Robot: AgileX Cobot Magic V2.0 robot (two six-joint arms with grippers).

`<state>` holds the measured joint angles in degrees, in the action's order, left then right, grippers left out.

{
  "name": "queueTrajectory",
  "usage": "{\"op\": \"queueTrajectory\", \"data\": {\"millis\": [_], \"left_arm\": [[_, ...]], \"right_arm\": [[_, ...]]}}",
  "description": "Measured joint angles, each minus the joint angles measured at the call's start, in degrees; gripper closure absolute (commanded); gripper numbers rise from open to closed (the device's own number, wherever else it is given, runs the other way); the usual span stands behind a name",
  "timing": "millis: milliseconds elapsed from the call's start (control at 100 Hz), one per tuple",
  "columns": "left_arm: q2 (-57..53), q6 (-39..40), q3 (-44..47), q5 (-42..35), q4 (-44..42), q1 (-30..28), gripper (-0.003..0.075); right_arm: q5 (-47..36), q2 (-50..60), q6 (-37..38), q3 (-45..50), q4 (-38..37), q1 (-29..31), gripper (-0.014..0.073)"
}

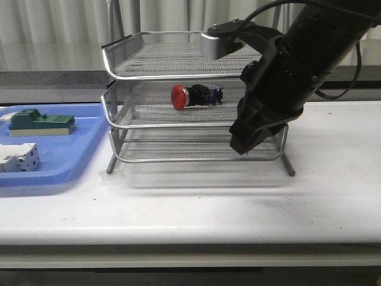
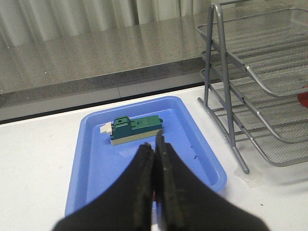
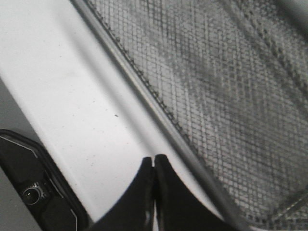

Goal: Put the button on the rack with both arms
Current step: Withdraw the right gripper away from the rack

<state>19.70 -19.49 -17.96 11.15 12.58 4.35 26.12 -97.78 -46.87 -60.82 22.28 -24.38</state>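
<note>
The button, with its red cap, black body and blue rear block, lies on its side in the middle tray of the silver wire-mesh rack. My right gripper is shut and empty at the rack's front right corner, beside the bottom tray; the right wrist view shows its tip over the white table next to the tray's rim. My left gripper is shut and empty above the blue tray; it is out of the front view. The rack also shows in the left wrist view.
A blue plastic tray at the left holds a green block and a white breaker. The green block also shows in the left wrist view. The white table runs in front of the rack. A grey ledge and curtain stand behind.
</note>
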Motion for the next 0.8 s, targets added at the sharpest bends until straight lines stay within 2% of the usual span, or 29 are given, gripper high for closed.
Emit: {"op": "queueTrajectory", "data": {"millis": [360, 800], "left_arm": [[0.0, 0.0, 0.0, 0.0, 0.0, 0.0, 0.074], [0.0, 0.0, 0.0, 0.0, 0.0, 0.0, 0.074]], "right_arm": [[7.5, 4.6, 11.7, 0.0, -2.6, 0.2, 0.0654], [16.6, 18.4, 41.3, 1.2, -25.1, 8.4, 0.0654]]}}
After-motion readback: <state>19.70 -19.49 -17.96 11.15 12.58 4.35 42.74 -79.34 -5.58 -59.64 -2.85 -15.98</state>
